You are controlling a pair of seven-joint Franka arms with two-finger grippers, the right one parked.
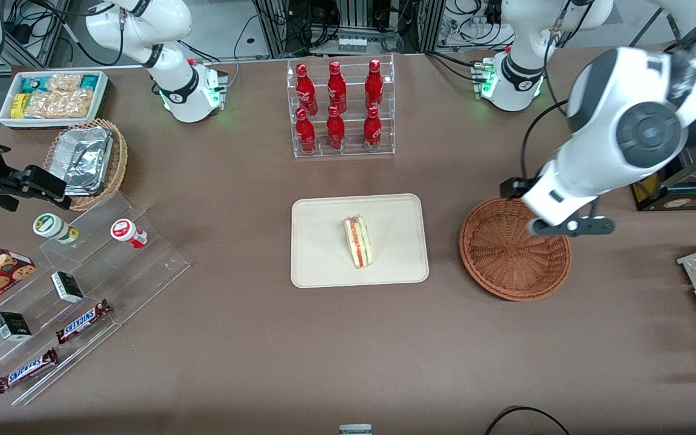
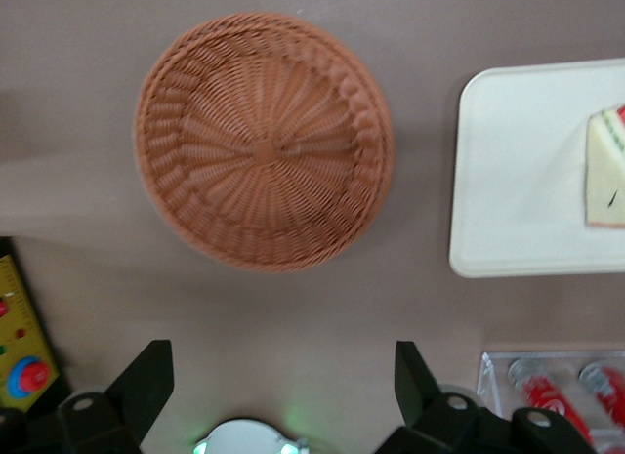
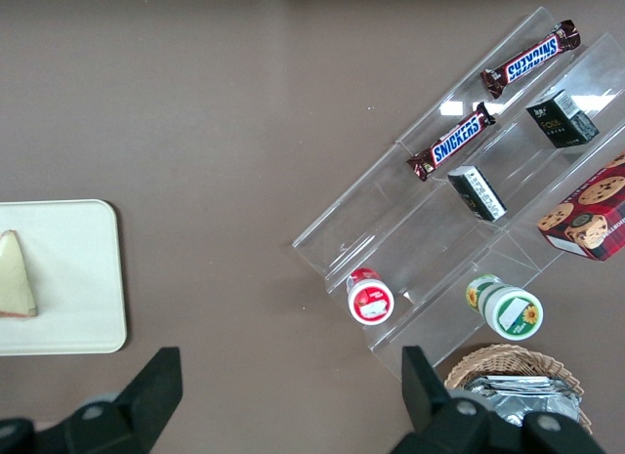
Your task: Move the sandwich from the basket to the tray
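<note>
We see the sandwich (image 1: 358, 242) lying on the tray (image 1: 324, 266) nearest the front camera, the basket (image 1: 514, 257) beside it toward the working arm's end, and the gripper (image 2: 283, 386) above the basket's farther rim, fingers (image 2: 146, 381) apart, holding nothing.

Reddish-brown woven basket (image 1: 514, 254), cream tray (image 1: 324, 266), pale sandwich (image 1: 357, 241) striped red and yellow-green, black gripper (image 2: 283, 391).

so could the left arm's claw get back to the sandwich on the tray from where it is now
Probably yes. The claw hangs open above the table beside the empty basket. The sandwich lies in the open on the tray, with nothing over it and bare table between basket and tray.
</note>
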